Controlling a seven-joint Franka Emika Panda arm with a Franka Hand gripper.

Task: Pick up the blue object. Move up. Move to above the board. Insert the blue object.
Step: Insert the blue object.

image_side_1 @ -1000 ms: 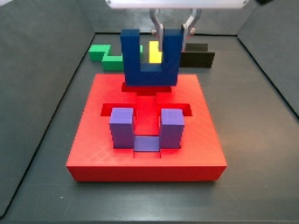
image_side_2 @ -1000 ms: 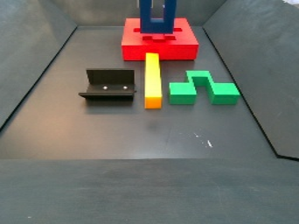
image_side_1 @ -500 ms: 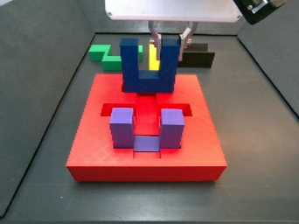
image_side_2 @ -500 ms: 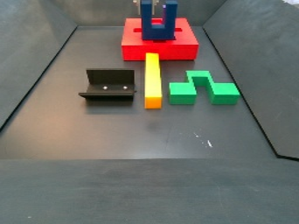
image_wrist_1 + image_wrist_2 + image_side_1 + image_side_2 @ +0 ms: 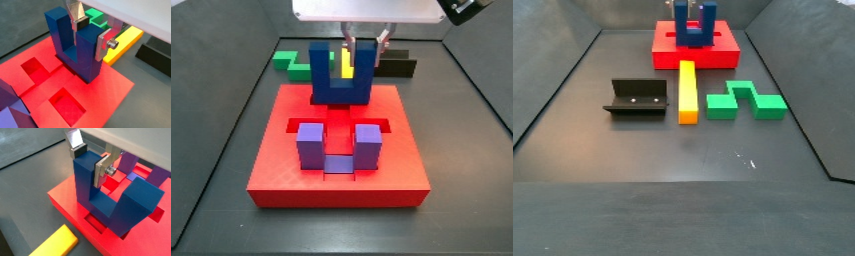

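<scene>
The blue object [image 5: 342, 80], a dark blue U-shaped block, is held upright with its base over a recess at the far end of the red board [image 5: 338, 180]. My gripper [image 5: 362, 48] is straight above it, shut on the top of one prong. In both wrist views the silver fingers press that prong from two sides, gripper [image 5: 92, 35] on blue object [image 5: 77, 50] and gripper [image 5: 89, 162] on blue object [image 5: 93, 183]. The board shows around it in both wrist views [image 5: 107, 95] [image 5: 70, 193]. In a side view the blue object [image 5: 691, 25] is over the board [image 5: 700, 55].
A lighter purple U-shaped block [image 5: 338, 145] sits in the board's near end. A yellow bar [image 5: 687, 90], a green block [image 5: 743, 100] and the fixture [image 5: 636, 98] lie on the dark floor beyond the board. Grey walls enclose the floor.
My gripper has come down with the blue object, a little way towards the recess. In the last half second it has hardly moved.
</scene>
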